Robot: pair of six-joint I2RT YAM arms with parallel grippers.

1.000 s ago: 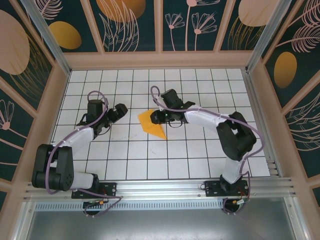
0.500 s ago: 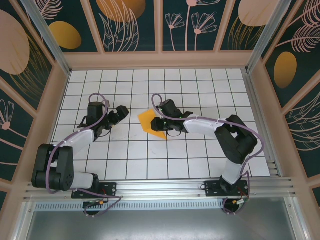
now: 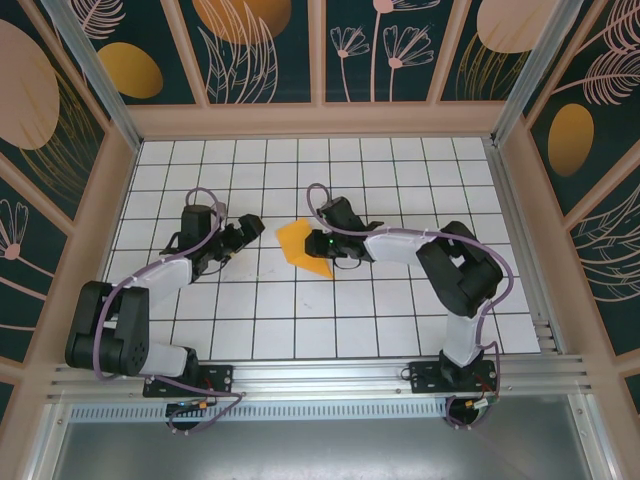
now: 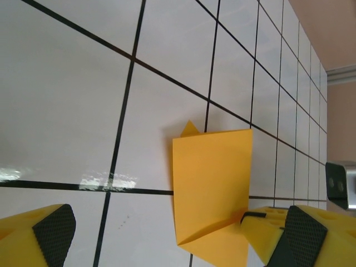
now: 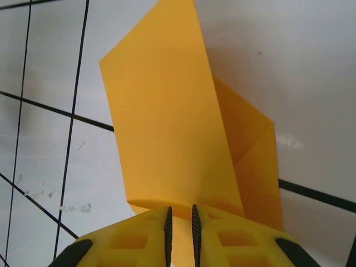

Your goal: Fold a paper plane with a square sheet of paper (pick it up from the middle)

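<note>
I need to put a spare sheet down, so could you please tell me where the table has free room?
The table is bare along the back wall and across the rows on the near side of the paper. The middle is crowded: the right end effector is over the paper, and the open left end effector sits close beside it.

A white tiled tabletop with black grid lines (image 3: 300, 320) sits inside dark teal wall panels (image 3: 268, 80) painted with orange ovals (image 3: 130, 70). A silver metal rail (image 3: 320, 381) edges its near side.
</note>
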